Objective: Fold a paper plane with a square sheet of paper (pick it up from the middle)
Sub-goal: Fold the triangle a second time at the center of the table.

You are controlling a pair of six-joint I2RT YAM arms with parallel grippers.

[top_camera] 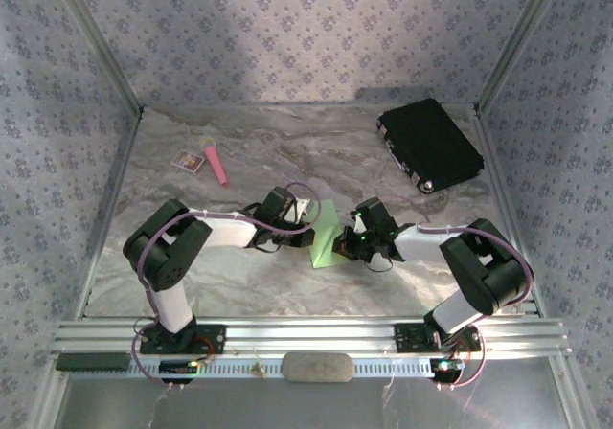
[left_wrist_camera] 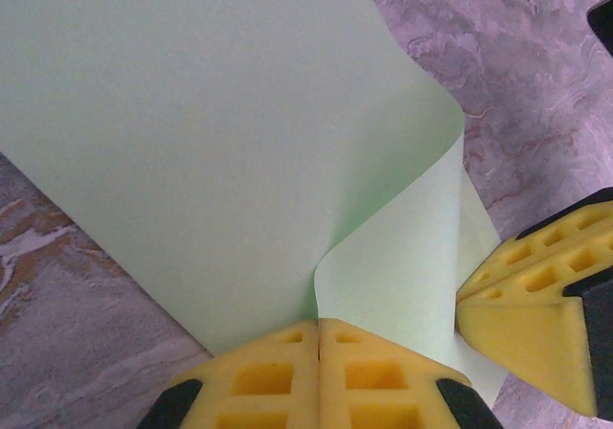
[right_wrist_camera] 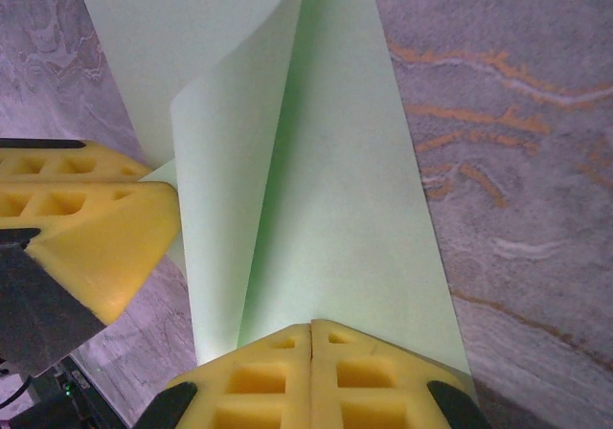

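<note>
One lime-green square sheet of paper stands curled between the two pairs of jaws. The left jaws are clenched on one edge and the right jaws rest shut on top of the paper, and the sheet fans out ahead of both. Well beyond the jaws, the counter carries one pink stick, one white card and one black case.

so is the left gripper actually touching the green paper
Touching: the left wrist view shows the left gripper shut on the paper, pinching its curled edge.
</note>
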